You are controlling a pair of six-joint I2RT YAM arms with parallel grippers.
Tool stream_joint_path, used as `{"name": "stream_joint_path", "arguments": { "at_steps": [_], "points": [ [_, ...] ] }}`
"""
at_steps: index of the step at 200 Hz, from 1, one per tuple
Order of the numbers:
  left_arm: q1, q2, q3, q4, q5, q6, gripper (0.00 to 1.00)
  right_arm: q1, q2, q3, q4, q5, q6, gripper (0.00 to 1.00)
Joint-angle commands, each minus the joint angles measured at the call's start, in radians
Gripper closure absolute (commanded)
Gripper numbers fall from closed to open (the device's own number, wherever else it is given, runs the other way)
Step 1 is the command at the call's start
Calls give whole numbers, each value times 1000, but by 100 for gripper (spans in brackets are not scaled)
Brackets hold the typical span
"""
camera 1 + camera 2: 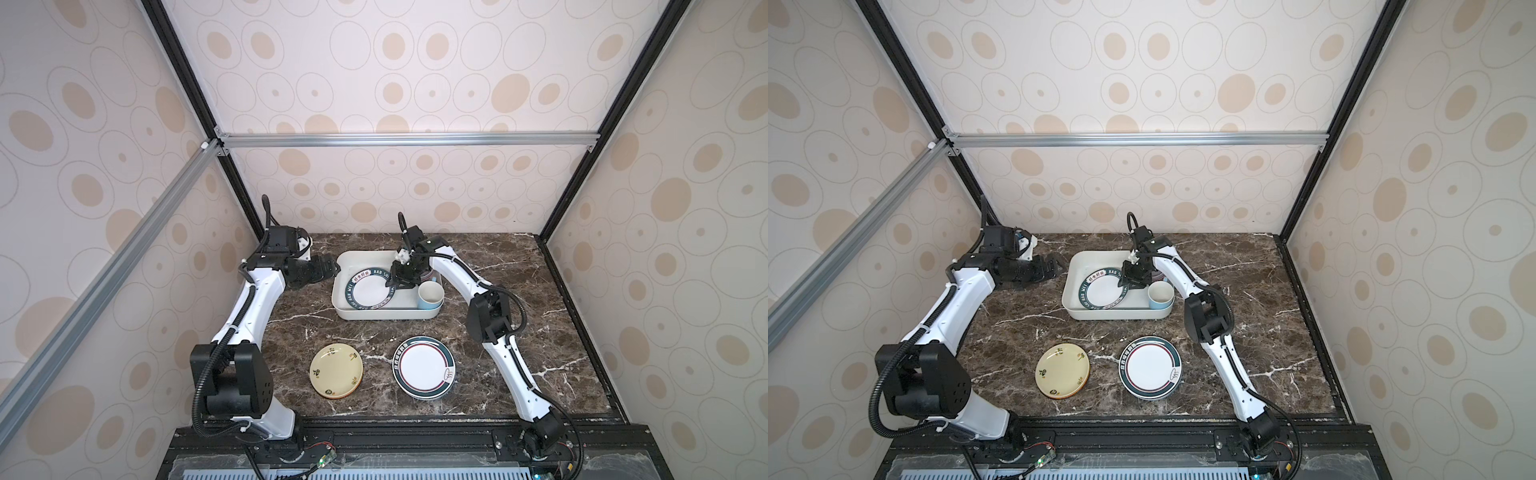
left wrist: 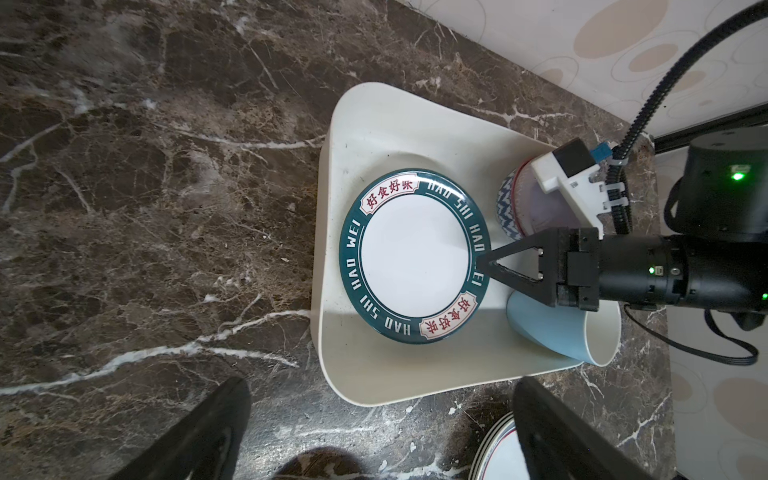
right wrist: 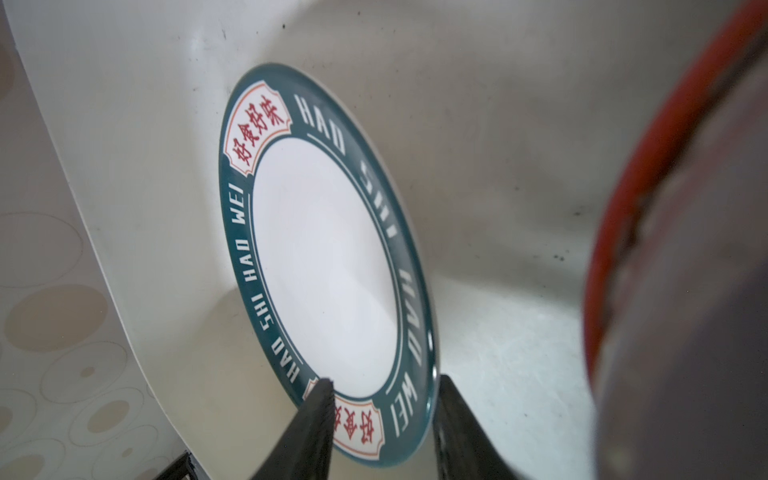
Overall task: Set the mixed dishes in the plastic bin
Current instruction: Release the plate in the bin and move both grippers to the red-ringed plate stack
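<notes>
1. Nearest the lens stands the left arm's black joint housing [image 1: 232, 378], at the front left of the dark marble bench [image 1: 519, 316].
2. Two dishes lie towards the front edge, outside the bin. One is a pale yellow plate [image 1: 336, 369] with an orange edge [image 1: 353, 392] showing beneath it. To its right, close but apart, is a green-rimmed white plate [image 1: 424, 368] that seems to rest on another plate.
3. Further back, mid-bench, sits the white bin [image 1: 382, 314]. A lettered plate [image 1: 370, 291] with a dark green rim lies flat on its floor. A light blue mug [image 1: 430, 296] stands upright in the near right corner. A bowl [image 2: 509, 208] with a red rim and zigzag outside sits in the far right corner, mostly hidden under the right arm in both top views.
4. Reaching into the bin from the right, the right hand [image 3: 384, 380] has its fingers parted. The lettered plate's rim lies between them, unclamped.
5. Just beside the bin's far left corner, the left hand [image 1: 328, 268] is spread wide and holds nothing.
</notes>
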Motion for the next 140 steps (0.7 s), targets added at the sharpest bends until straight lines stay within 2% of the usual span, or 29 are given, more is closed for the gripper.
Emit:
{"name": "stream_joint_path", "arguments": {
  "at_steps": [1,42,69,82,101,116,140],
  "points": [
    [-11,-7,-14,12,23,17,1,3,-105,-2,-79,15,-60,52],
    [-115,-30,-75,40,23,-3,5,3,-298,-86,-144,38,-127,51],
    [-244,-61,-146,77,5,-45,7,3,-465,-199,-209,92,-174,51],
    [-322,-74,-194,94,-26,-67,8,2,-580,-350,-197,124,-192,51],
    [-425,-104,-287,134,-70,-112,14,1,-774,-617,-134,172,-186,51],
    [-493,-140,-370,170,-99,-161,27,0,-912,-816,-92,185,-168,51],
    [-601,-180,-462,194,-157,-232,40,2,-1093,-1086,-49,182,-118,52]
  ]
}}
